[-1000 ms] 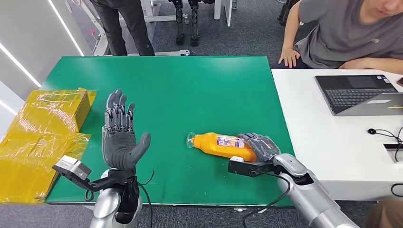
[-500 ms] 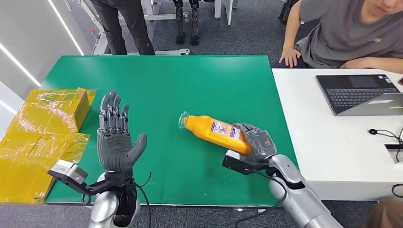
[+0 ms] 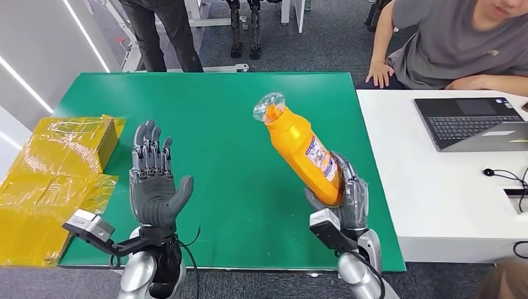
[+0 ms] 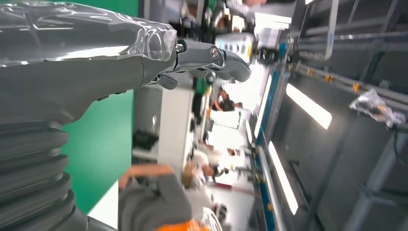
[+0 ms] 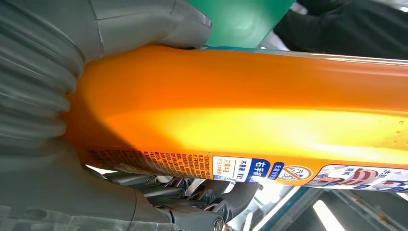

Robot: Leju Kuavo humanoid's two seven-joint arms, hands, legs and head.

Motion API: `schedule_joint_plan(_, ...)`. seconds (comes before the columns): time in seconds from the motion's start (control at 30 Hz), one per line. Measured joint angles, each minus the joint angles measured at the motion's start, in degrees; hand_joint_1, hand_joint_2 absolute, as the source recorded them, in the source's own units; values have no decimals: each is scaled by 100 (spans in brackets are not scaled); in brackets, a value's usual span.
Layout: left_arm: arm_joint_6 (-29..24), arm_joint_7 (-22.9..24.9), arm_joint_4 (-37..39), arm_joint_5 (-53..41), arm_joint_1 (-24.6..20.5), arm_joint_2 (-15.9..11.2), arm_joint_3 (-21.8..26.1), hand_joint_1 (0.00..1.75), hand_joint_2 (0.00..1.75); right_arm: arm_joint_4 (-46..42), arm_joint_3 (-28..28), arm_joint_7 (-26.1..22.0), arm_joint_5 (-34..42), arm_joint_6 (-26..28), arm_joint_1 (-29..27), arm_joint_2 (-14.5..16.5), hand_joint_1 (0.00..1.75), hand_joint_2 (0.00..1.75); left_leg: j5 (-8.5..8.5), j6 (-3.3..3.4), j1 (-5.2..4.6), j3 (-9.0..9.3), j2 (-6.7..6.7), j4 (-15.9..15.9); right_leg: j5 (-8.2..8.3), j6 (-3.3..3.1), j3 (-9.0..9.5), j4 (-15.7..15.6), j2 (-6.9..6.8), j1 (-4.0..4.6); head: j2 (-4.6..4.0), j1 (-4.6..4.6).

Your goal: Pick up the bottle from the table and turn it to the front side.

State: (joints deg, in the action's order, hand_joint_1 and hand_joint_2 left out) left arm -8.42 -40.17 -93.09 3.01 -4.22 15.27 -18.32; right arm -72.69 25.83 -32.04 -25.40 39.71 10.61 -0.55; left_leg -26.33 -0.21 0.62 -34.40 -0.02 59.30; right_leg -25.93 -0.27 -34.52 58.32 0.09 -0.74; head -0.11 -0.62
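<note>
Bottle (image 3: 302, 147) now lifted off table (image 3: 230, 112) by right hand (image 3: 345, 198)

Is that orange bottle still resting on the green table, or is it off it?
Apart. The head view shows the bottle raised and tilted in the right hand, its base in the fingers, clear of the green table.

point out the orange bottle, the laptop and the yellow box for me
orange plastic bottle with a clear cap (image 3: 300, 146), head view, on its orange body above the label
open dark grey laptop (image 3: 464, 121), head view, on its keyboard
yellow tape-wrapped cardboard box (image 3: 75, 144), head view, on its top face
</note>
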Motion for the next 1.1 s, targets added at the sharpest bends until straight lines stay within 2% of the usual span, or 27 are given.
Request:
schedule_joint_plan(0.23, 733, 0, 241, 229, -40, 15, -47, 0, 175, -202, -13, -18, -295, 22, -223, 216, 175, 175, 0, 0, 0, 0, 1, 0, 0, 0, -1, 0, 1, 0, 0, -1)
schedule_joint_plan(0.6, 801, 0, 702, 164, -151, 19, -155, 0, 175, -306, 91, 154, -410, -142, -236, 247, 175, 175, 0, 0, 0, 0, 2, 1, 1, -1, -2, 0, 2, 0, 0, -1)
schedule_joint_plan(0.87, 872, 0, 989, 157, -381, 42, -155, 0, 175, -167, 460, 338, -1014, -1055, -59, 253, 175, 175, 1, -1, 1, 0, 2, 0, 2, -2, -1, 1, 1, 1, 0, -1)
schedule_joint_plan(1.1, 902, 0, 1134, 163, -515, 66, -155, 0, 175, 257, 631, 541, -1172, -1616, 234, 317, 175, 175, 2, -1, 0, -1, 1, 1, 4, -4, -1, 1, 1, 0, 0, -1)
